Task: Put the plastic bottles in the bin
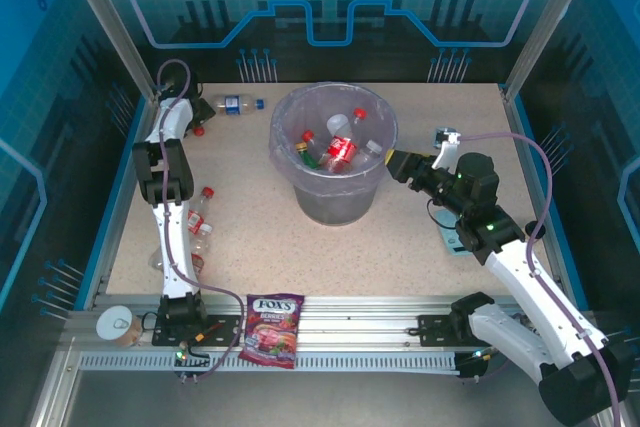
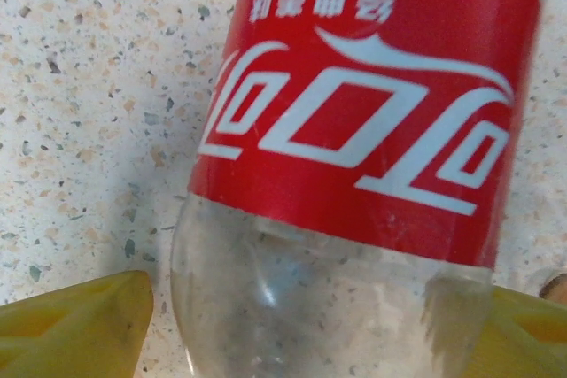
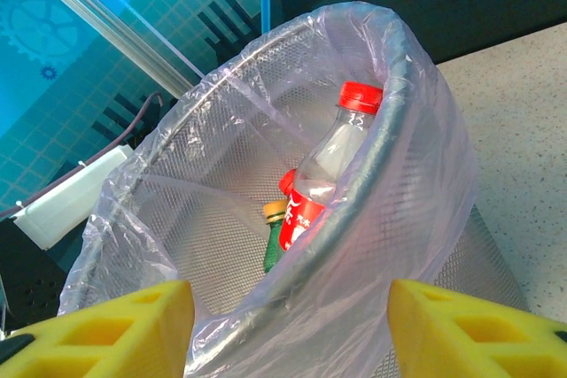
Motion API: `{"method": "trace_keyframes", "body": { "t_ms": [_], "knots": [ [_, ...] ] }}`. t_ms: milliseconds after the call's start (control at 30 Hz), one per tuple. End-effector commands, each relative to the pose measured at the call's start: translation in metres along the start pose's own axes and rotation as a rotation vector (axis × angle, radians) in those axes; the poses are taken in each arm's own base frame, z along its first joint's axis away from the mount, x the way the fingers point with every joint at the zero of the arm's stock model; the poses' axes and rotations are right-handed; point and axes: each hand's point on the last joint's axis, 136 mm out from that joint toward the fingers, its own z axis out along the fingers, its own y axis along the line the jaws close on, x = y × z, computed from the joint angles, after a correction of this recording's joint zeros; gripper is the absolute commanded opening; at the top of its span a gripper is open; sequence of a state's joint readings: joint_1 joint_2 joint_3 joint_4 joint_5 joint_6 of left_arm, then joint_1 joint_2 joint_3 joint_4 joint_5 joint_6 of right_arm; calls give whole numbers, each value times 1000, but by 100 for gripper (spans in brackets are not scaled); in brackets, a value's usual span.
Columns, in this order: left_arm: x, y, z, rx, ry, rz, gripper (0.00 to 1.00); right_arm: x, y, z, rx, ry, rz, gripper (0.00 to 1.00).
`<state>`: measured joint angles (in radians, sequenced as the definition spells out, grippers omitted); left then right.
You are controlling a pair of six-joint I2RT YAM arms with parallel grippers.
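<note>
Left side: your left gripper (image 2: 319,329) straddles a cola bottle (image 2: 372,104) lying on the speckled table (image 2: 80,86). Its yellow fingers (image 2: 71,329) are spread wide, with a sliver of gap on one side, so it is not clamped.

Right side: your right gripper (image 3: 288,325) is spread wide, just beside the rim of the bin (image 1: 330,202).

In the bin: a red-capped bottle (image 3: 332,165) leans on the wall, and a green bottle (image 3: 276,241) sits lower.

On the table: a blue-labelled bottle (image 1: 233,104) lies far left, and a small red-labelled bottle (image 1: 200,209) lies beside your left arm.
</note>
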<state>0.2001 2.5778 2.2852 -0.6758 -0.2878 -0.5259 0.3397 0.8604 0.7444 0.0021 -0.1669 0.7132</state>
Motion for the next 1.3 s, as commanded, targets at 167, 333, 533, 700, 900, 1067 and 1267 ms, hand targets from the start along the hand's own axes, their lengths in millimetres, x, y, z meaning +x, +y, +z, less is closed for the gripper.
{"method": "trace_keyframes", "body": {
  "t_ms": [167, 333, 533, 700, 900, 1067, 1267],
  "knots": [
    [3, -7, -6, 47, 40, -4, 73, -12, 13, -6, -16, -32, -33, 61],
    [0, -15, -37, 99, 0, 16, 69, -12, 15, -5, -26, -25, -40, 61],
    [4, -19, -75, 146, -38, 35, 67, -11, 16, -2, -36, -19, -51, 61],
    [14, -15, -96, 179, -51, 21, 66, -10, 19, 0, -56, -14, -49, 61],
    [18, -6, -118, 204, -96, -6, 66, -11, 20, -7, -58, -24, -52, 61],
    [3, -4, -103, 144, -83, 49, 80, -10, 21, -12, -55, -24, -57, 61],
    [-17, -2, -67, 126, -56, 70, 92, -14, 22, -18, -44, -37, -53, 61]
  ]
}}
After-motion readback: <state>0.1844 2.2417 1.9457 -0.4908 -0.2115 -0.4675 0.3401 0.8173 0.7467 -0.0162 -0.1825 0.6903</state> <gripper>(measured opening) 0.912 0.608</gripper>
